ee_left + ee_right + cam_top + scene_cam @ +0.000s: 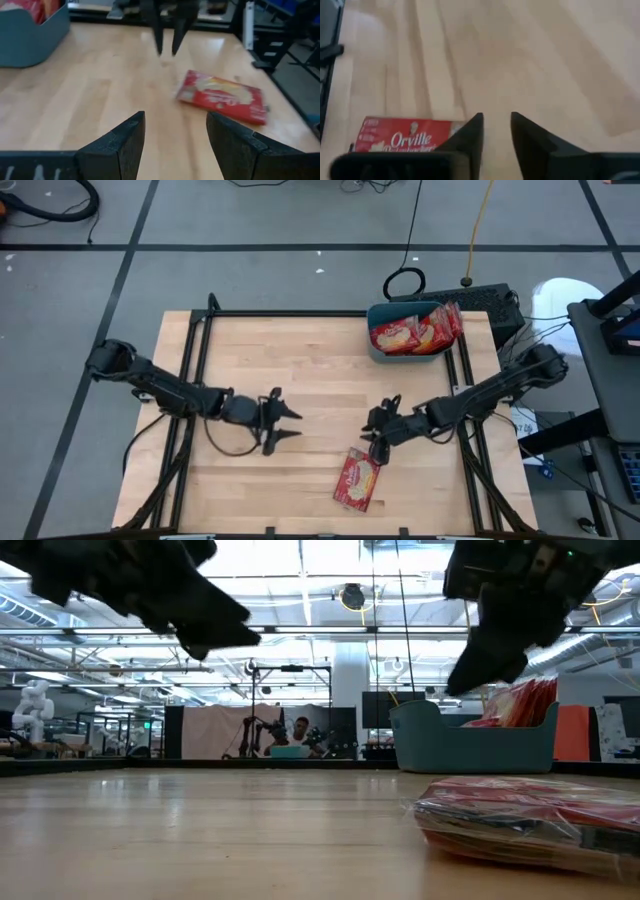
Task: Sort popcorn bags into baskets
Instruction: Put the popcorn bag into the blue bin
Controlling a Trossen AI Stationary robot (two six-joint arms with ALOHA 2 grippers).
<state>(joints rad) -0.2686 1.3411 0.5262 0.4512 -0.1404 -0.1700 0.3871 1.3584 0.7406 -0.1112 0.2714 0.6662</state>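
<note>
So the whole thing here comes down to where the last loose popcorn bag [359, 479] sits relative to the right tool [380, 442]. The bag lies flat on the worktop [300, 370] just beside and below the right tool's tips, on the side nearer the front edge. In the right wrist view the bag [405, 136] peeks out to one side of the fingers [472, 131], not between them, so the tool isn't centred over it. The bag's long axis runs roughly from the tool toward the front edge with a slight slant.

The right tool's jaws stand a narrow gap apart and hold nothing. I'd guess it needs to shift sideways over the bag and line up across the short side before coming down.

The left tool [285, 423] hangs well apart from the bag, out over the middle of the worktop, jaws wide and empty, pointing toward the right one. From its wrist view the bag [222, 96] is ahead of it and off to the side. The right arm is clearly the nearer one.

The teal basket [376, 348] is far behind the right tool at the back corner, already holding several red bags [415, 332].
</note>
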